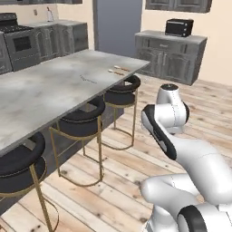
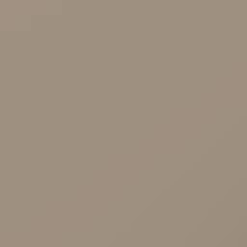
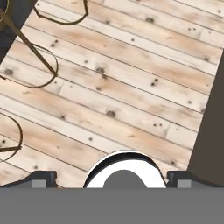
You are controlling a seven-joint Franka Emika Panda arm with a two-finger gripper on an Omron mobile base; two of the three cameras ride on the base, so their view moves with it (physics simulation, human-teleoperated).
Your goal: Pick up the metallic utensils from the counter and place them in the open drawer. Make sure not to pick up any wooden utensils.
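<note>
The pincer stands open: in the hand view its two dark finger tips sit wide apart at the bottom corners, with nothing between them, and they point down at the pale plank floor. Brass stool rings are cut by the left edge there.

In the left base view the long marbled bench runs from the left edge toward the middle. Near its far right corner lie two wooden utensils, small and tan, close beside each other. A little nearer, toward the bench middle, a thin grey fork lies flat; it is very faint and hard to make out. Three black stools with brass legs stand along the bench side. The right base view is a plain brown-grey blank.
</note>
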